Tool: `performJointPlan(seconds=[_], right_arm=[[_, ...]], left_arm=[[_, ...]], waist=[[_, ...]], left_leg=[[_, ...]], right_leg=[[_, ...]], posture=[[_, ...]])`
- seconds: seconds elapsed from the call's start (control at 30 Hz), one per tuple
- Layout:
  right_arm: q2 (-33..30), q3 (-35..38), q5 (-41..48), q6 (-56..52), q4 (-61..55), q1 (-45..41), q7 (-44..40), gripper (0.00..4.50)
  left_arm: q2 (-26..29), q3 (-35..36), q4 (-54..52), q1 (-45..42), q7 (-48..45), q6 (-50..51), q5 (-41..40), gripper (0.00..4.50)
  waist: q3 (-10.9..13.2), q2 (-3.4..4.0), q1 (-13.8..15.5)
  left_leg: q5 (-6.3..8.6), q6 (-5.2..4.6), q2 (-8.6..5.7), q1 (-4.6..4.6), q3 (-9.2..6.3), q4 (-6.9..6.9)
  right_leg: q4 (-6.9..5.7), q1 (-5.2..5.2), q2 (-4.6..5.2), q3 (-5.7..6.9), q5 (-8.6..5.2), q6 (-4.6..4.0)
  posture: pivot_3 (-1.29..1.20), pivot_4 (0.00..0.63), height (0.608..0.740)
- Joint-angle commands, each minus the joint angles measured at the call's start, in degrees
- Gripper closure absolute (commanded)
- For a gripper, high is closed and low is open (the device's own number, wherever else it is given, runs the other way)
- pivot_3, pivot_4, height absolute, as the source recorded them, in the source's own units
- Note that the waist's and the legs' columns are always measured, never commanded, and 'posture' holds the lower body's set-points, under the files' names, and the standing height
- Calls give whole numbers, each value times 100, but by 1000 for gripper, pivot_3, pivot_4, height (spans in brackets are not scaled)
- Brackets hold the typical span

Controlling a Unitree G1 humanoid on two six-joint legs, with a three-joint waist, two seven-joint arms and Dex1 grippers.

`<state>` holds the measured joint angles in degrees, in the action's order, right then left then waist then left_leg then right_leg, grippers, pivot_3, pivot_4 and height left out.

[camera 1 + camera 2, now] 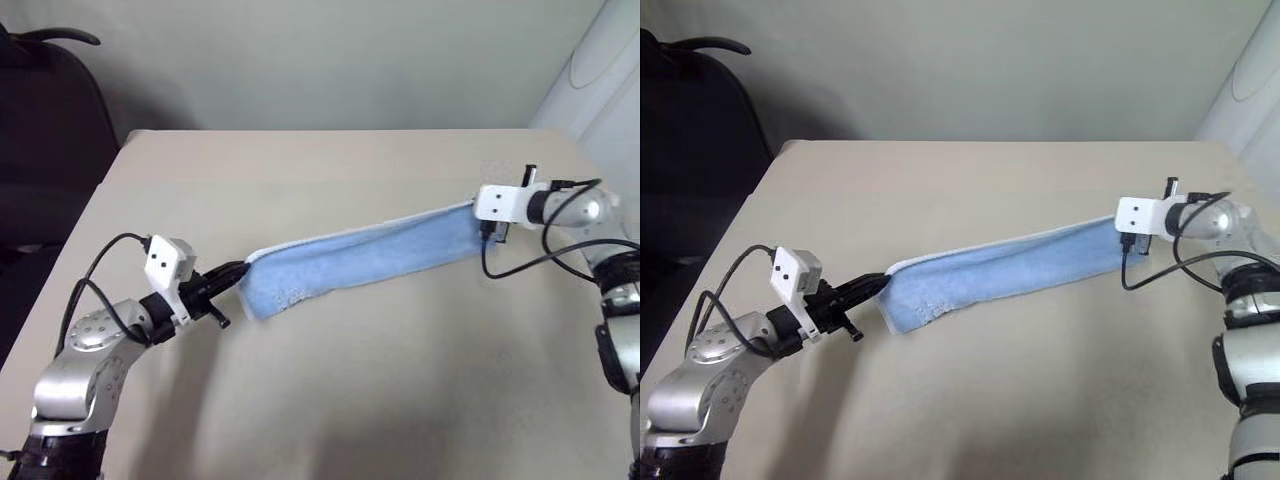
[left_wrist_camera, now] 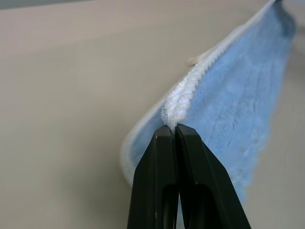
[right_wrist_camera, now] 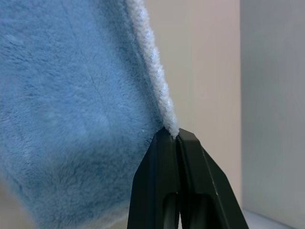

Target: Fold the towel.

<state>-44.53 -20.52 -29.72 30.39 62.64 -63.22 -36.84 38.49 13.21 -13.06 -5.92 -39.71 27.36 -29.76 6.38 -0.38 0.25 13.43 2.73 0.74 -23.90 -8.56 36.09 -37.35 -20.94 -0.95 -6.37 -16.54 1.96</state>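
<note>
The light-blue towel (image 1: 360, 262) hangs stretched in a long band above the beige table (image 1: 330, 390), its white stitched edge along the top. My left gripper (image 1: 243, 270) is shut on the towel's near-left end; in the left wrist view the black fingers (image 2: 164, 157) pinch the white hem (image 2: 183, 95). My right gripper (image 1: 482, 222) is shut on the far-right end, higher above the table; the right wrist view shows its fingers (image 3: 164, 162) clamped on the hem of the towel (image 3: 71, 105). The lower edge sags a little at the left.
A dark chair (image 1: 50, 120) stands past the table's left edge. A pale wall (image 1: 330, 60) runs behind the table's far edge, and a white rounded object (image 1: 600, 70) sits at the back right. Bare tabletop lies under and in front of the towel.
</note>
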Motion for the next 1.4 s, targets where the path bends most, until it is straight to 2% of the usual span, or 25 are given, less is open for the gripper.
performJointPlan(seconds=[0.03,0.2,0.23,0.33,0.47,0.63,0.7,0.83,0.93,1.0,1.03,1.17,1.3,1.4], right_arm=[[86,-216,-388,-69,412,-273,629,4500],[260,-382,-597,-22,779,-312,998,4500],[276,-378,-605,-14,821,-310,1033,4290],[280,-375,-633,29,905,-284,1178,3556],[193,-417,-746,138,903,-231,1583,2200],[-50,-340,-781,232,833,-126,2215,424],[-110,100,-253,175,838,37,2038,424],[4,1615,1572,-605,721,509,899,424],[266,2984,3243,-2535,451,835,-220,424],[337,3624,4069,-4046,93,1123,-685,42],[359,3792,4312,-4561,-160,1281,-783,19],[524,4731,5549,-6904,-1353,1843,-445,19],[822,5350,6320,-8349,-2507,2407,177,19],[1141,5728,6733,-9023,-3097,2664,677,19]], left_arm=[[-91,-216,262,-180,47,-329,378,4487],[-180,-509,583,-298,-89,-602,695,4487],[-183,-528,604,-301,-119,-616,707,4500],[-209,-508,683,-319,-123,-612,730,3744],[-207,-407,799,-342,-52,-674,814,2352],[-315,-207,1010,-486,474,-906,1070,504],[-433,56,904,-500,696,-904,951,504],[-612,471,757,-478,1270,-945,1022,504],[-662,500,200,-280,1274,-865,889,504],[-612,284,-272,-60,953,-853,755,457],[-587,205,-426,21,838,-846,711,457],[-309,-254,-878,354,153,-916,715,457],[-115,-604,-901,468,-169,-1111,952,457],[-57,-862,-795,462,-278,-1294,1205,457]], waist=[[0,0,1],[0,0,-2],[0,0,-4],[0,0,-1],[0,0,-4],[0,0,13],[0,-1,12],[0,-1,12],[-2,-5,16],[-2,-5,18],[-2,-5,25],[-1,-4,27],[-2,-3,10],[-2,-2,2]], left_leg=[[-1,2,0,-4,0,0],[-4,7,0,-13,2,0],[-4,7,0,-14,3,-1],[-4,8,0,-15,3,-2],[-4,8,0,-15,5,-2],[-2,4,0,-16,4,-2],[-2,4,0,-16,4,-2],[-12,21,0,-16,12,-4],[-18,31,1,-17,20,-4],[-19,34,0,-16,19,-4],[-20,35,0,-15,19,-3],[-24,41,0,-13,18,-3],[-24,42,3,-4,16,-3],[-22,39,5,2,12,-2]], right_leg=[[0,-4,0,0,0,0],[-2,-14,2,-1,1,-1],[-3,-16,2,-1,0,-1],[-5,-18,2,-2,0,-3],[-5,-19,2,-2,0,-3],[-5,-19,4,-2,0,-3],[-4,-18,4,-2,0,-3],[-4,-16,3,-5,-1,-4],[-2,-16,0,-10,-1,-4],[-1,-15,-1,-11,-1,-5],[-2,-15,-2,-10,-2,-6],[-8,-17,-6,-11,-5,-11],[-12,-14,-16,-11,-7,-15],[-11,-9,-21,-12,-8,-15]], posture=[[0,150,740],[0,150,740],[0,150,740],[0,150,740],[0,150,740],[0,150,740],[0,150,740],[0,150,740],[0,150,740],[0,150,740],[0,150,740],[0,150,740],[0,150,740],[0,150,740]])
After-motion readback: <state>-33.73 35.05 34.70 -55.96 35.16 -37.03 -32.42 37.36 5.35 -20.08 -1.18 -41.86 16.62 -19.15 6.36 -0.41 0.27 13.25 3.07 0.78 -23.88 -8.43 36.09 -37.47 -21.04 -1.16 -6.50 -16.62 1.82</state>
